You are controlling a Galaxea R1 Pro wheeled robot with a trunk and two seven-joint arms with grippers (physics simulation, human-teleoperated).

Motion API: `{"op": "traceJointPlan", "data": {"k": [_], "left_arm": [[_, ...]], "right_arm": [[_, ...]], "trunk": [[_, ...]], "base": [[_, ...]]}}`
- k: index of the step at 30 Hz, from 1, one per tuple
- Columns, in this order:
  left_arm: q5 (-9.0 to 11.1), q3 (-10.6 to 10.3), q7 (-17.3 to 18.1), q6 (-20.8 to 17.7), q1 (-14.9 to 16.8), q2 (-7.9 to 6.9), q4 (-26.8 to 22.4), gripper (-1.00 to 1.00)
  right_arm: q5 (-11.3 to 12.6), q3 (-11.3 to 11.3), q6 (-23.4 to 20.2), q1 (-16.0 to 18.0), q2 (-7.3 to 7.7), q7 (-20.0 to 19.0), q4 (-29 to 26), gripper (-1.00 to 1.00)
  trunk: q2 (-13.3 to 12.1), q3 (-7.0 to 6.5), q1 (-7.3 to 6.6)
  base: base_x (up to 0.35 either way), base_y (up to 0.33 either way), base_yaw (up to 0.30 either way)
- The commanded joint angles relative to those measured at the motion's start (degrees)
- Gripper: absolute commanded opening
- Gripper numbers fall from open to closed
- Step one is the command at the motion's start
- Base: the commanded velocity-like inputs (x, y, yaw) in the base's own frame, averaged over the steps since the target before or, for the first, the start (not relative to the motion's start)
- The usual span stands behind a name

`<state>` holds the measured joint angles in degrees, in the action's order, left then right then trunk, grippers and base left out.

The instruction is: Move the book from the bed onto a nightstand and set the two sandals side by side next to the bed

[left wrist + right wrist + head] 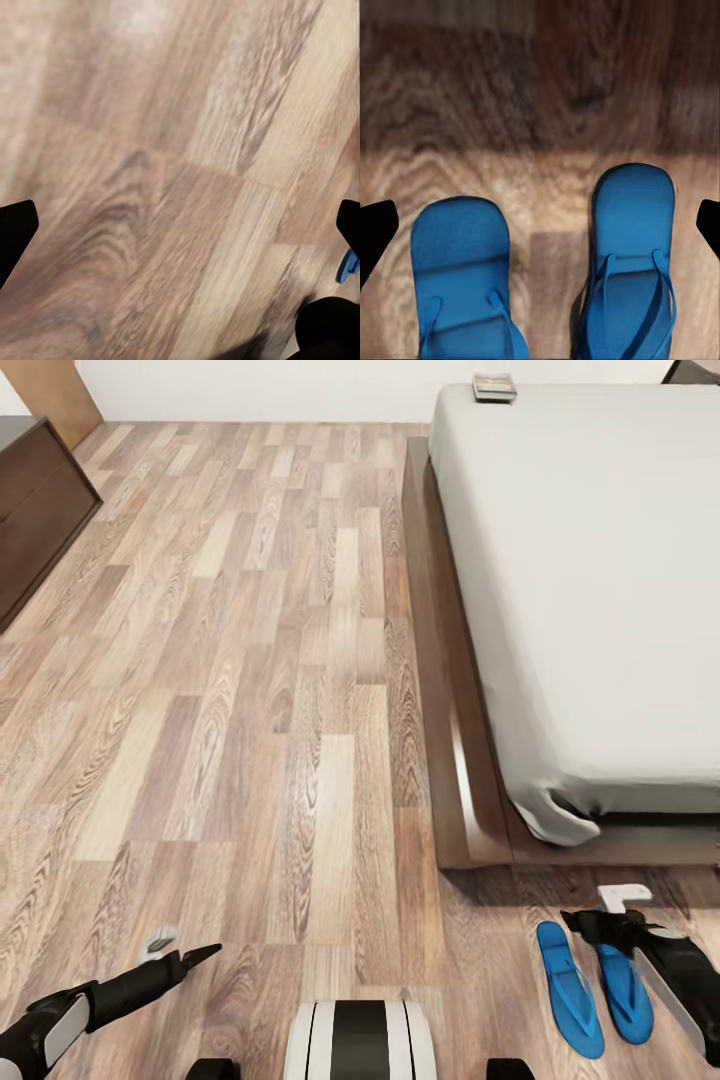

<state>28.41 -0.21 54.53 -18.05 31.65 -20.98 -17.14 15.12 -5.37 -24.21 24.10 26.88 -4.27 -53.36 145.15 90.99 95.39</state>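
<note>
The two sandals, bright blue flip-flops (pixel 569 988) (pixel 624 992), lie side by side on the wood floor just off the foot corner of the bed (pixel 600 580). My right gripper (pixel 592 920) hovers over their heel ends, open and holding nothing. In the right wrist view both sandals (pixel 465 277) (pixel 634 255) lie between the spread black fingertips (pixel 376 225). The book (pixel 494 387) rests on the grey mattress at the far end of the bed. My left gripper (pixel 190 952) is open above bare floor at the lower left. No nightstand is clearly in view.
The bed's dark wood frame (pixel 440 690) runs along the floor to the right of the open planks. A dark low cabinet (pixel 35 510) stands at the far left, by the wall. My base (pixel 360 1040) is at the bottom edge.
</note>
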Motion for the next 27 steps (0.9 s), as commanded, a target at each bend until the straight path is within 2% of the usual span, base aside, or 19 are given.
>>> {"op": "traceJointPlan", "data": {"k": [1,4,5,6,8,11,12,14,16,18,19,20,21,22,23,24,26,27], "left_arm": [[0.3,0.0,0.1,-0.6,0.0,0.02,0.0,1.00],[0.3,0.0,0.1,-0.6,0.0,0.11,0.0,1.00],[0.3,0.0,0.1,-0.6,0.0,0.13,0.0,1.00],[0.3,0.0,0.1,-0.5,0.0,0.13,0.0,1.00],[0.3,0.0,0.1,-0.5,0.1,0.15,0.0,1.00],[0.3,0.0,0.1,-0.5,0.0,0.15,0.1,1.00],[0.3,0.0,0.1,-0.5,0.0,0.15,0.4,1.00],[0.3,0.0,0.1,0.1,0.0,0.15,1.9,1.00],[0.2,-0.1,0.1,2.5,0.0,0.17,4.4,1.00],[0.1,-0.3,0.0,5.5,0.0,0.38,6.8,1.00],[-0.1,-0.4,0.0,6.8,0.0,0.58,7.7,1.00],[-0.5,-0.6,-0.1,9.4,0.0,1.16,9.5,1.00],[-1.6,-1.1,-0.1,13.5,0.0,2.04,12.2,1.00],[-2.1,-1.2,-0.2,14.8,0.0,2.24,13.0,1.00],[-3.3,-1.5,-0.2,17.9,0.0,2.64,14.4,1.00],[-3.9,-1.6,-0.2,19.2,0.0,2.82,15.0,1.00],[-4.5,-1.7,-0.2,20.6,0.0,3.01,15.6,1.00],[-4.6,-1.7,-0.2,20.8,0.0,3.04,15.7,1.00]], "right_arm": [[1.0,-0.1,-0.3,0.0,0.77,-1.8,-0.1,1.00],[6.9,-0.1,-0.6,0.0,5.81,-11.6,0.1,1.00],[10.1,-0.1,-0.7,-0.1,8.36,-15.4,0.5,1.00],[11.1,-0.1,-0.7,-0.1,9.20,-16.6,1.0,1.00],[14.4,-0.1,-0.8,-0.1,12.17,-20.5,4.2,1.00],[16.3,-0.1,-0.8,-0.1,13.79,-24.5,9.2,1.00],[16.8,-0.1,-0.8,-0.1,14.21,-27.2,12.1,1.00],[17.3,-0.1,-0.6,-0.1,14.65,-34.4,19.0,1.00],[17.5,-0.1,0.0,-0.1,14.69,-41.1,27.8,1.00],[17.6,-0.2,1.8,-0.1,14.53,-43.7,34.6,1.00],[17.6,-0.2,2.9,-0.1,14.50,-44.3,36.5,1.00],[17.6,-0.3,5.7,-0.1,14.44,-45.1,39.6,1.00],[17.6,-0.4,10.6,-0.1,14.31,-45.8,42.6,1.00],[17.6,-0.4,12.0,-0.1,14.12,-46.0,43.3,1.00],[17.7,-0.4,15.5,-0.1,12.87,-46.3,44.5,1.00],[17.7,-0.4,17.0,-0.1,11.76,-46.4,45.0,1.00],[17.7,-0.3,18.8,-0.1,10.14,-46.4,46.0,1.00],[17.7,-0.3,19.0,-0.1,9.89,-46.4,46.3,1.00]], "trunk": [[0.0,-0.20,-0.03],[0.0,-0.86,-0.11],[-0.1,-1.08,-0.13],[-0.1,-1.30,-0.16],[-0.1,-1.75,-0.21],[-0.1,-2.41,-0.29],[-0.1,-2.63,-0.31],[-0.2,-3.08,-0.37],[-0.2,-3.52,-0.42],[-0.2,-3.96,-0.47],[-0.2,-4.18,-0.50],[-0.3,-4.40,-0.52],[-0.3,-4.63,-0.55],[-0.3,-4.85,-0.57],[-0.3,-5.07,-0.60],[-0.3,-5.29,-0.62],[-0.3,-5.73,-0.68],[-0.3,-5.73,-0.68]], "base": [[0.000,0.000,0.000],[0.000,0.000,0.000],[0.000,0.000,0.000],[0.000,0.000,0.000],[0.000,0.000,0.000],[0.000,0.000,0.000],[0.000,0.000,0.000],[0.000,0.000,0.000],[0.000,0.000,0.000],[0.000,0.000,0.000],[0.000,0.000,0.000],[0.000,0.000,0.000],[0.000,0.000,0.000],[0.000,0.000,0.000],[0.000,0.000,0.000],[0.000,0.000,0.000],[0.000,0.000,0.000],[0.000,0.000,0.000]]}}
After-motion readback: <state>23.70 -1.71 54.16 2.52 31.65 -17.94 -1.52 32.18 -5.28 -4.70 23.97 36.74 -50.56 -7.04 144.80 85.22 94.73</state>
